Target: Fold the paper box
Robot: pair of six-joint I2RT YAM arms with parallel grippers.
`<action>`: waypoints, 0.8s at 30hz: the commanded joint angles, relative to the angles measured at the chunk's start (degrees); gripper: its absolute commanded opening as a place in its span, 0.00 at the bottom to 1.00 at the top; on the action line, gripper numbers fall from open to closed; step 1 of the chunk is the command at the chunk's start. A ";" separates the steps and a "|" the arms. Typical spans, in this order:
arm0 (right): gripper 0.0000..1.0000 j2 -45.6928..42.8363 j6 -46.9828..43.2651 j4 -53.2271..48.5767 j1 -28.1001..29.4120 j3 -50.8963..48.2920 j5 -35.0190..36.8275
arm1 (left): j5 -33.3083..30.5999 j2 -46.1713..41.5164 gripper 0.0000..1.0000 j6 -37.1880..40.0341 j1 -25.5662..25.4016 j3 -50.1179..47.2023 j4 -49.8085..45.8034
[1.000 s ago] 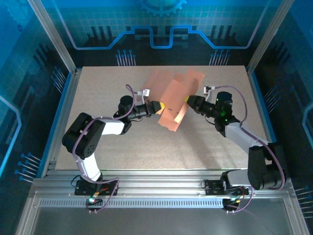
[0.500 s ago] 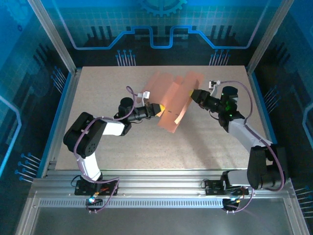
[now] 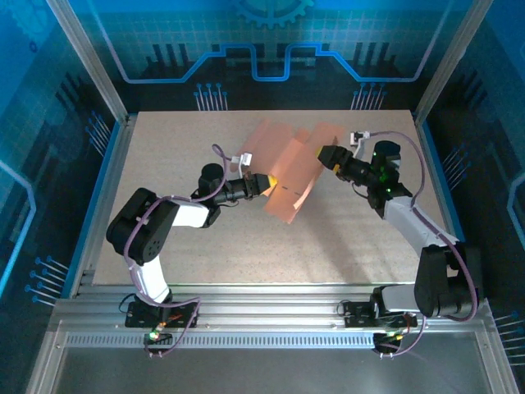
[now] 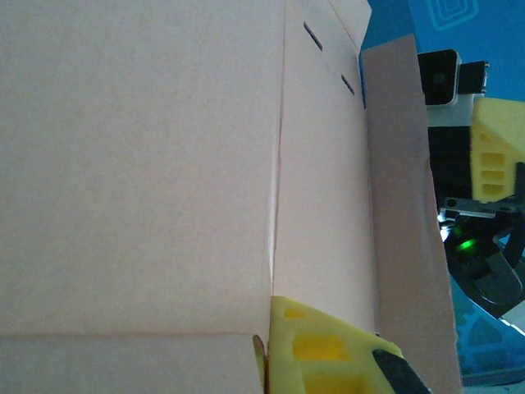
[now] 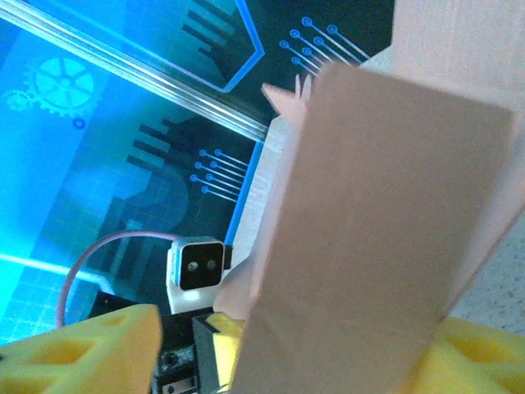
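Salmon-orange card, the paper box [image 3: 289, 174] stands half raised on the table [image 3: 246, 246], a little past its middle and nearer the far edge than the near one, its loose flaps spread toward the far edge. The left jaws are closed on the box's left side; in the left wrist view a yellow finger [image 4: 324, 353] presses the panel [image 4: 148, 164] just beside a crease. The right jaws sit at the box's right edge and stand wide: in the right wrist view a flap [image 5: 385, 222] rises between the two far-apart yellow pads [image 5: 82, 345], which do not clamp it
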 commanded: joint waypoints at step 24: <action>0.87 -6.91 -13.01 -38.89 -3.10 -2.74 22.85 | -9.54 -0.07 0.04 48.37 -0.93 1.22 -44.40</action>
